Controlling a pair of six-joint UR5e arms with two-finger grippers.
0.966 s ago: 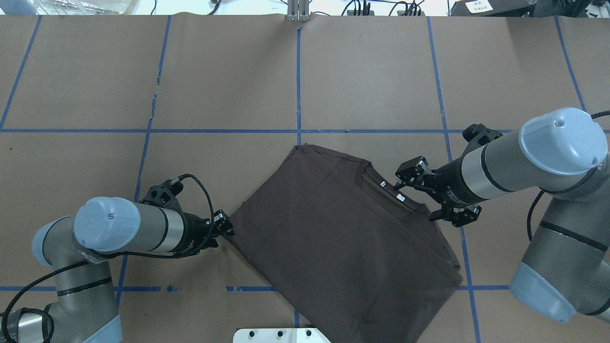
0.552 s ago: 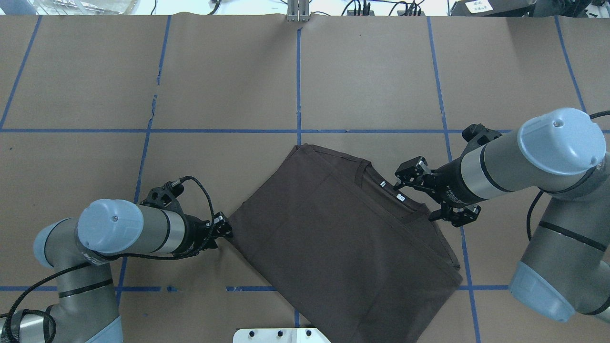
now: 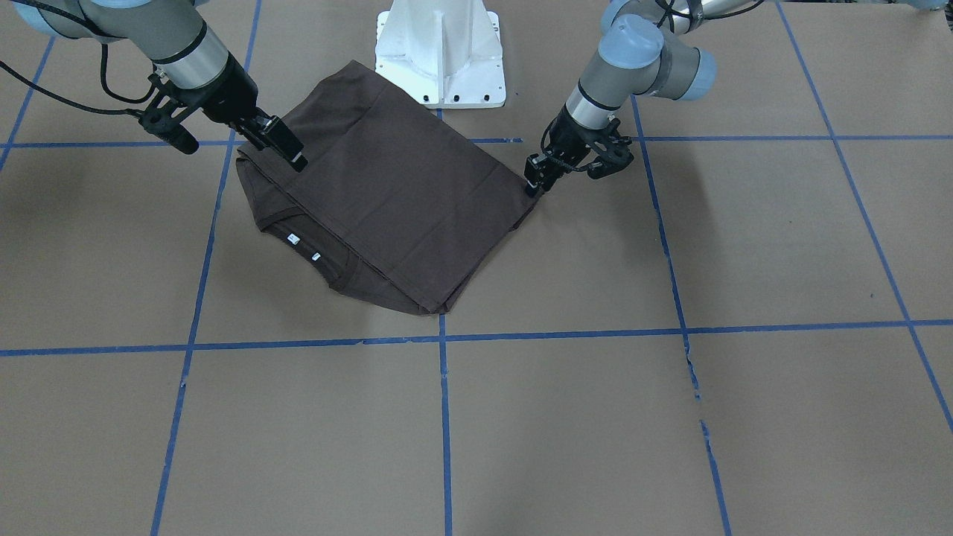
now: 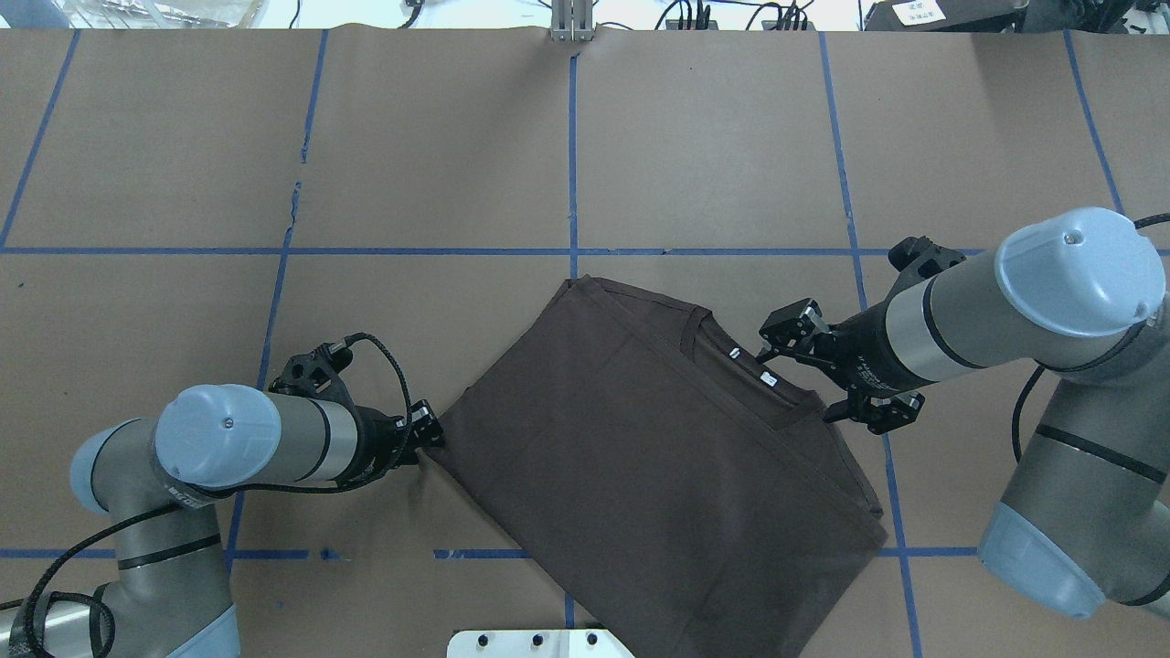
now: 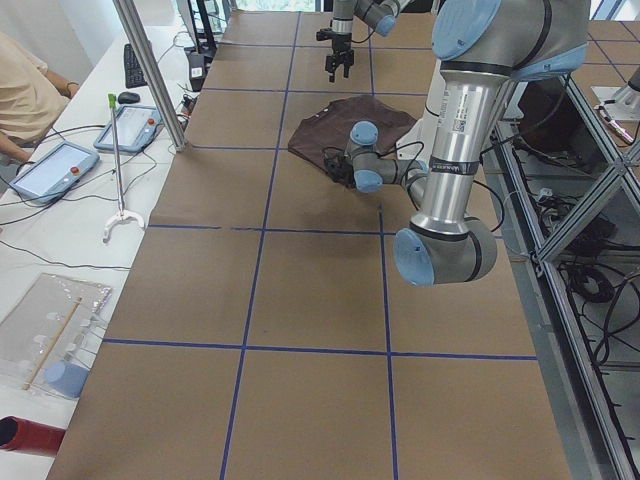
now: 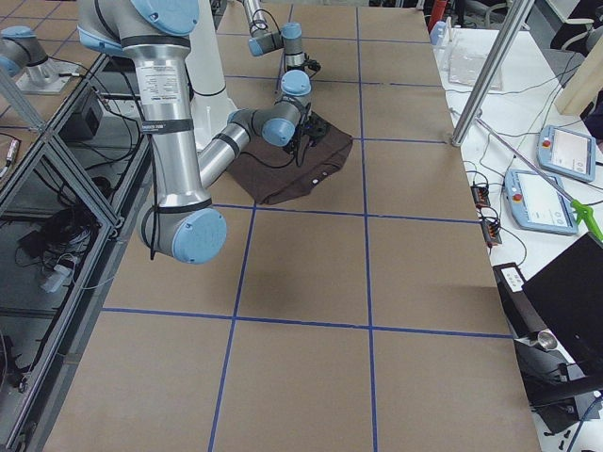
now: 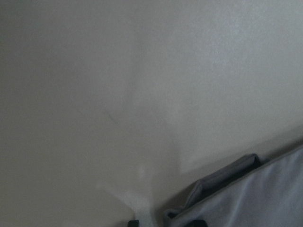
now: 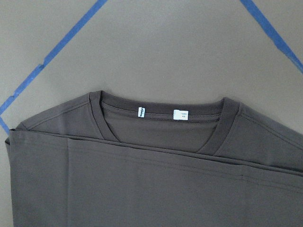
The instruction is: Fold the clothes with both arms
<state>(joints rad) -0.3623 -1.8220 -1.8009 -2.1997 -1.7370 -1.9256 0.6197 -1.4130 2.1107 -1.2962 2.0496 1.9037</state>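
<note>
Left arm (image 4: 274, 443): you have it reaching low across the counter (image 4: 439, 164) from the near left, forearm almost level and wrist turned toward the middle. The left pincer (image 4: 428, 437) sits at the left corner of the T-shirt (image 4: 640, 475), its tips touching the cloth edge. In the front-facing view its fingers stand close together at that corner. The left wrist view is blurred and shows only a folded fabric edge low in the frame. You cannot tell from these views whether the pincer is clenched on the cloth or merely resting against it.

The dark brown T-shirt lies flat on the counter in front of the base. It is folded and set at a slant to the blue tape lines (image 4: 572, 155). The collar (image 8: 222, 127) faces the right arm's side, with the two white neck tags (image 8: 141, 112) exposed.

Right arm (image 4: 951, 320): it comes in from the right, forearm sloping down toward the collar. The right pincer (image 4: 806, 373) is released, fingers spread wide. It hangs over the collar and shoulder edge and grasps nothing. Its wrist view looks straight down on the collar from above.
</note>
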